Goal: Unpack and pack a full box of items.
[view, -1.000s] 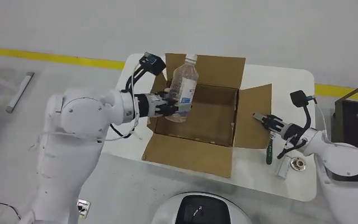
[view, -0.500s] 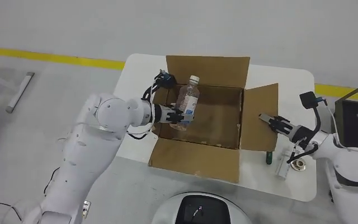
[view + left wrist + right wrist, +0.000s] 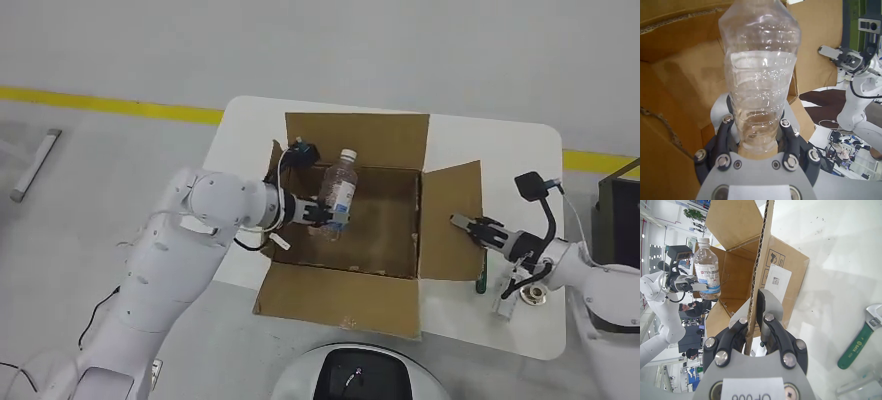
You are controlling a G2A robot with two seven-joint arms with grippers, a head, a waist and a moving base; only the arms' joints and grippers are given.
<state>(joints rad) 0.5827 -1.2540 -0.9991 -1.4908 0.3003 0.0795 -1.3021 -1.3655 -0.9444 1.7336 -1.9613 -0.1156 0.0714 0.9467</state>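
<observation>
One ribbed clear plastic bottle (image 3: 338, 195) hangs over a corrugated cardboard box (image 3: 340, 292).

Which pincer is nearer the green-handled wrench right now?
Right. The right pincer grips the box flap, just beside the green-handled wrench; the left pincer holds the bottle over the far side of the box.

My right tool (image 3: 753, 313) pinches the box flap (image 3: 761, 247) edge-on, a finger on each side. Over the open box (image 3: 791, 262), my left tool (image 3: 705, 288) grips a clear bottle (image 3: 705, 266) low on its body. A green-handled wrench (image 3: 857, 344) lies on the white desk (image 3: 829, 237) nearby.
</observation>
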